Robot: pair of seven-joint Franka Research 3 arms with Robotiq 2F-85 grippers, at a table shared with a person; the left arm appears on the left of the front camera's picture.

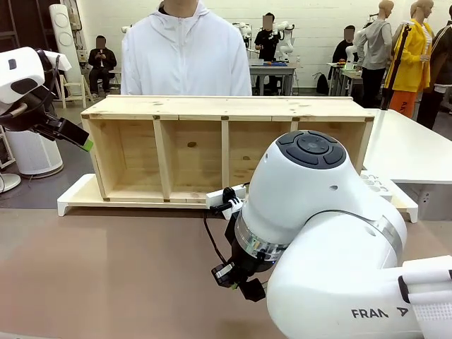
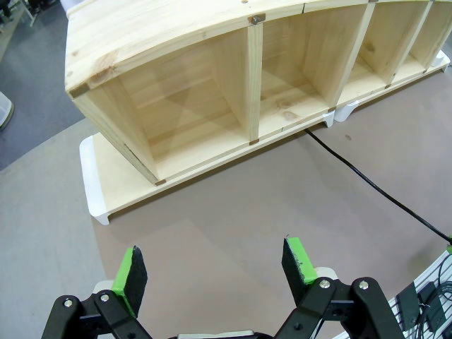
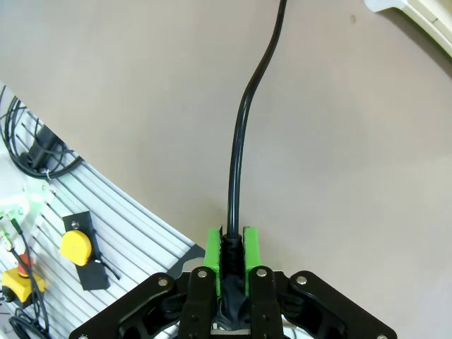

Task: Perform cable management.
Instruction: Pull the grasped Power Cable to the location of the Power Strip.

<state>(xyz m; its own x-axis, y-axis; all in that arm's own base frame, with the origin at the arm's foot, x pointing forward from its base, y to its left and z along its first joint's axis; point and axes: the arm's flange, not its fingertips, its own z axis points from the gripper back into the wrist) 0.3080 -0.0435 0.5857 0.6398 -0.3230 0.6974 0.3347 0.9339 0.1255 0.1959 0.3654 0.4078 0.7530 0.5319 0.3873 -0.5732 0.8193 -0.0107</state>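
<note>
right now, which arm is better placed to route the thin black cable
Right: the right pincer is shut on the cable; the left pincer hangs open above the brown table, holding nothing.
</note>
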